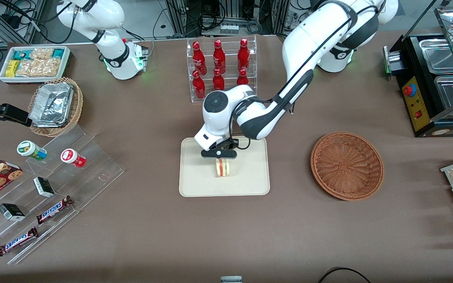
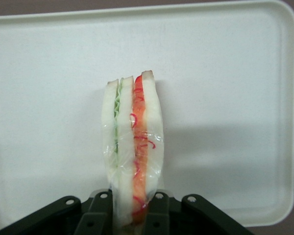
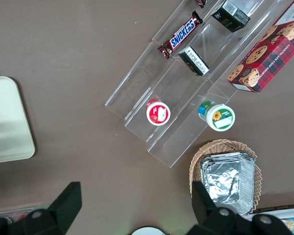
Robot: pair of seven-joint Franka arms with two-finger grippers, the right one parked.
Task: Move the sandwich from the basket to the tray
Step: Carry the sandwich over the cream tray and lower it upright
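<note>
The sandwich (image 1: pixel 222 168) (image 2: pixel 133 147) is a plastic-wrapped wedge of pale bread with green and red-orange layers. It stands on its edge over the middle of the cream tray (image 1: pixel 250 181) (image 2: pixel 225 73), held in the air well above its surface. My left gripper (image 1: pixel 219 156) (image 2: pixel 132 215) is directly above it, shut on the sandwich with a finger on each bread face. The reddish-brown woven basket (image 1: pixel 347 165) sits empty on the table toward the working arm's end, apart from the tray.
A clear rack of red bottles (image 1: pixel 220 65) stands farther from the front camera than the tray. Acrylic steps with snacks (image 1: pixel 49 188) and a lighter wicker basket of foil containers (image 1: pixel 55 106) lie toward the parked arm's end. A black food warmer (image 1: pixel 431 78) stands toward the working arm's end.
</note>
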